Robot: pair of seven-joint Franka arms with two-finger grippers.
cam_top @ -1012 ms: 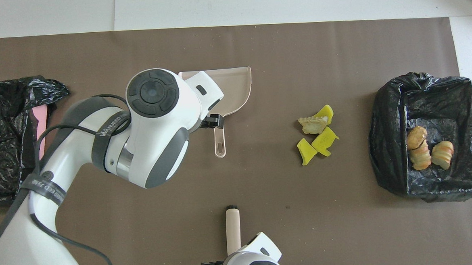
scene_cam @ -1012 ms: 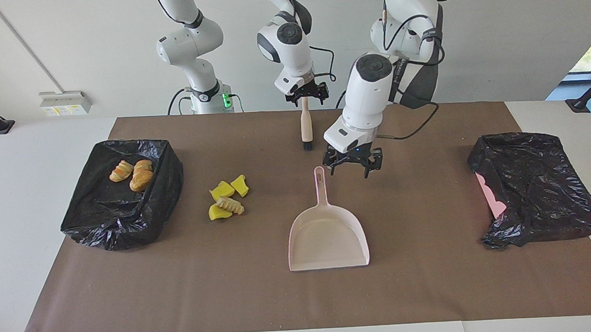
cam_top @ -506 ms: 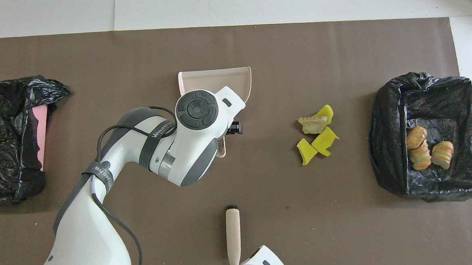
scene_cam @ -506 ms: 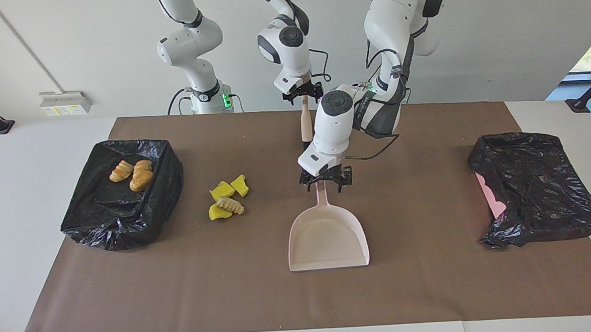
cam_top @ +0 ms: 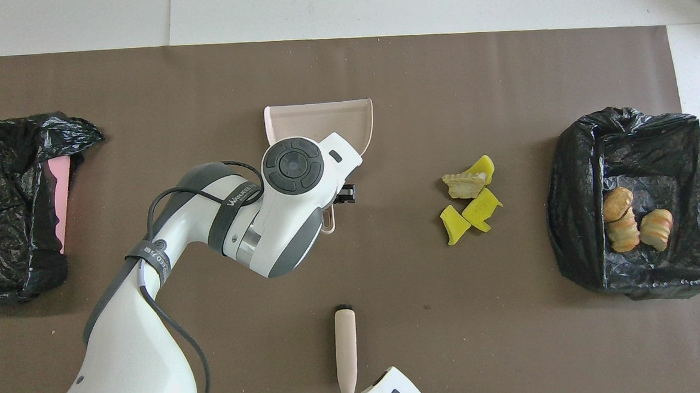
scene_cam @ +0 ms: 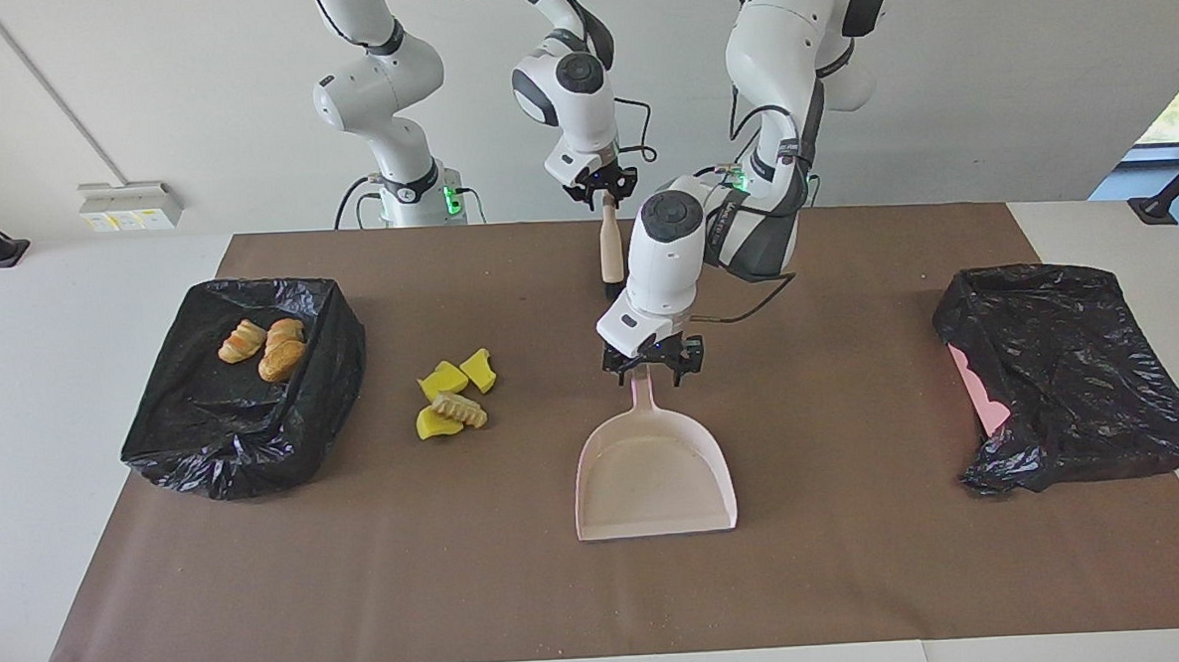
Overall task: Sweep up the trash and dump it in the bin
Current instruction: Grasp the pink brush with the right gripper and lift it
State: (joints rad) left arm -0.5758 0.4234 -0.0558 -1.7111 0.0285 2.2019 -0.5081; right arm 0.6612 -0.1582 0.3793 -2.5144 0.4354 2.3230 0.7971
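Brown mat (scene_cam: 859,578) over white table (scene_cam: 16,416). Facing view shows left gripper (scene_cam: 653,366) down at pink plastic dustpan (scene_cam: 655,472) handle, fingers astride it, grasp cannot be confirmed; overhead view hides this under wrist. Right gripper (scene_cam: 604,186) closing on wooden brush (scene_cam: 610,250), upright. Trash: yellow spongy chunks plus ridged beige piece (cam_top: 469,199) on mat; bread lumps (cam_top: 630,224) in crinkled black-lined bin (cam_top: 572,209). Second bin (scene_cam: 1069,370) at left arm's end. Left gripper slightly lower than 0.5 s ago.
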